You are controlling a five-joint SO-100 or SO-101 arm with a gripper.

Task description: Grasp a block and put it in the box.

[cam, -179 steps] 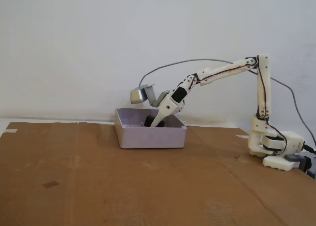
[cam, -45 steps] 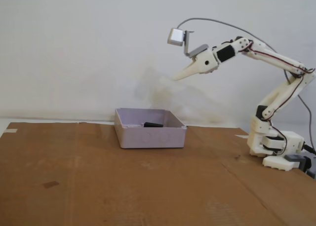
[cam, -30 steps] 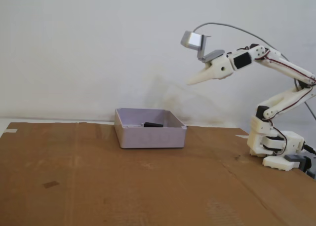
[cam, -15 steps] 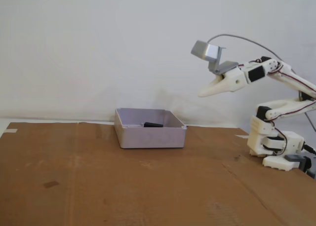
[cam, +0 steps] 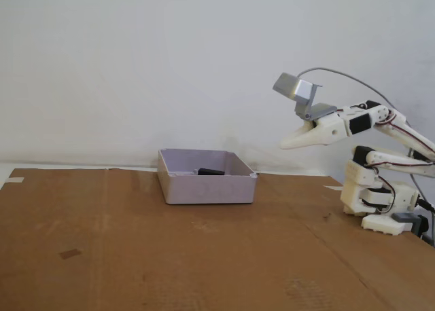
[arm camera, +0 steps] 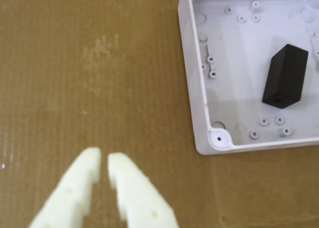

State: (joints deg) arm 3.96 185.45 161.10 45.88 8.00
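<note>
Block [arm camera: 285,76] lies in box [arm camera: 195,73] — tool [arm camera: 104,160] clenched, empty, well apart.

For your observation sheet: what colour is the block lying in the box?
Matte black block, clearest in the wrist view against the pale lavender-grey box.

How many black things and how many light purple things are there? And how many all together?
Black: 1, the block, lying inside the box.
Pale lavender: 1, the box.
Total: 2.
</note>
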